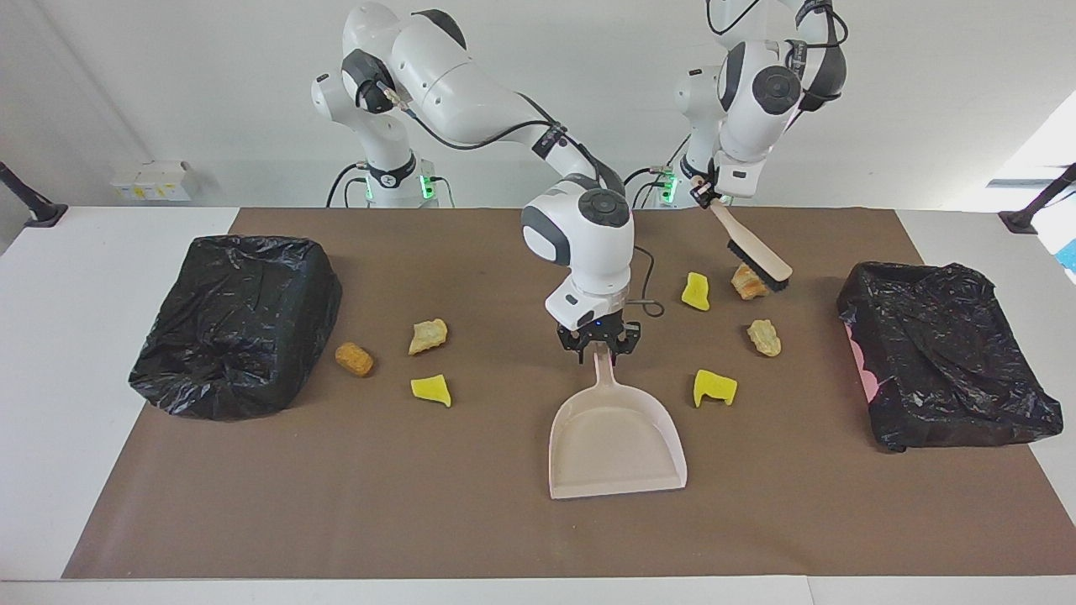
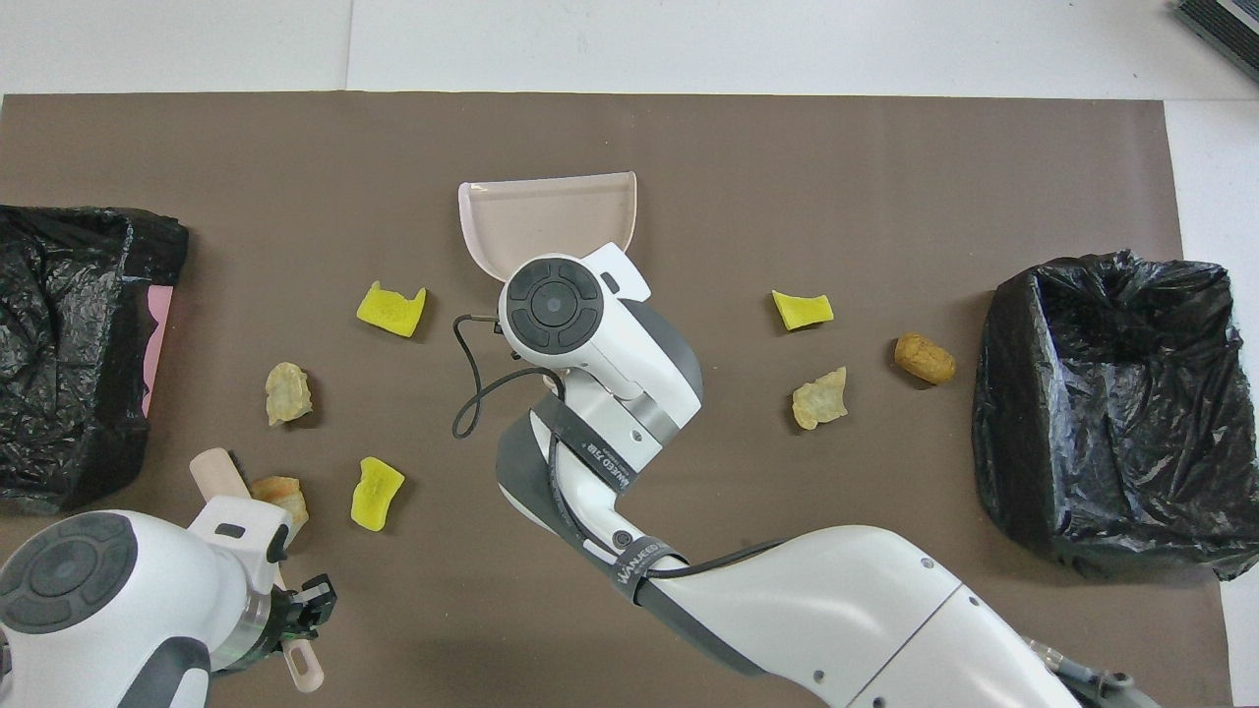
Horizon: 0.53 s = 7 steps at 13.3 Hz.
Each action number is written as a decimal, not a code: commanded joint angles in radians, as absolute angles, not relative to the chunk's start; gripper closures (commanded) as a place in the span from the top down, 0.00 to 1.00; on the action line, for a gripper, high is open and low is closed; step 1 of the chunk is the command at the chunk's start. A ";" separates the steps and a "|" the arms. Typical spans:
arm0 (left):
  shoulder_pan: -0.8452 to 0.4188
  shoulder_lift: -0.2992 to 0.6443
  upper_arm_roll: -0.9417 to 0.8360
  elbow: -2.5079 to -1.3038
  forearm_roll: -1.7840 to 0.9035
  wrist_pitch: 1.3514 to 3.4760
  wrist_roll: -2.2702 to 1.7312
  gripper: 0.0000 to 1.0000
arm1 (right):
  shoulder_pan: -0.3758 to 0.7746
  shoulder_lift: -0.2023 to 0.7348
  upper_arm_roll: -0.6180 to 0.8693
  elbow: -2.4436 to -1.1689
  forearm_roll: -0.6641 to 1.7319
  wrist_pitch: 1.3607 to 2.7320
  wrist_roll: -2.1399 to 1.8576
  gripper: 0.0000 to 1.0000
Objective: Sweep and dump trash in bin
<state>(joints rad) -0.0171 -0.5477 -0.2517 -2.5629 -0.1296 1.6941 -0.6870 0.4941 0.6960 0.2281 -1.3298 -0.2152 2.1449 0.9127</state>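
Clock bearings are read on the facing view, centred on the dustpan (image 1: 618, 445).

- Facing view only: the right gripper (image 1: 598, 346) sits low at the tip of the dustpan handle, at 12 o'clock. Its fingertips straddle the handle; I cannot tell whether they pinch it. In the overhead view the wrist covers both gripper and handle, and only the pan's mouth shows.
- The left gripper (image 1: 704, 195) is clamped on the brush (image 1: 756, 256), up at 1 o'clock. The brush slants down, with its bristles at the orange-brown lump (image 1: 745, 284); I cannot tell if they touch. Overhead only: the butt of the handle pokes out past the gripper toward the robots.
- There are seven pieces of trash, all on the brown mat (image 1: 420, 521) and none in the pan.
  - Toward the left arm's end: yellow sponge bit (image 1: 696, 291) and the orange-brown lump at 1, tan lump (image 1: 763, 337) and notched yellow bit (image 1: 714, 387) at 2.
  - Toward the right arm's end: yellow wedge (image 1: 431, 390), tan chunk (image 1: 429, 335) and brown nugget (image 1: 354, 359), between 9 and 10.
- Edges: one black-bagged bin (image 1: 941, 353) sits near 3, straddling the mat's edge. The other bin (image 1: 235, 323) sits near 9, with the nugget just beside it.
- Room: open mat runs from the pan's lip to the mat's edge at 6, with wide lanes on both flanks of the pan.
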 commanded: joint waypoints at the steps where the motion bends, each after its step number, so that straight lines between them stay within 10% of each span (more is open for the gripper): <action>1: -0.008 -0.561 -0.200 -2.600 -0.092 1.693 -0.722 0.00 | 0.491 0.693 0.233 -1.310 -0.232 2.109 0.867 0.59; 7: -0.035 -0.414 -0.206 -2.625 -0.091 1.837 -0.962 0.00 | 0.485 0.687 0.235 -1.312 -0.229 2.111 0.850 0.33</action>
<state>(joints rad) -0.0071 -0.4737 -0.2054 -2.6279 -0.1062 1.7770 -0.8839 0.4942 0.6902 0.2287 -1.3212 -0.2155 2.1311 0.8789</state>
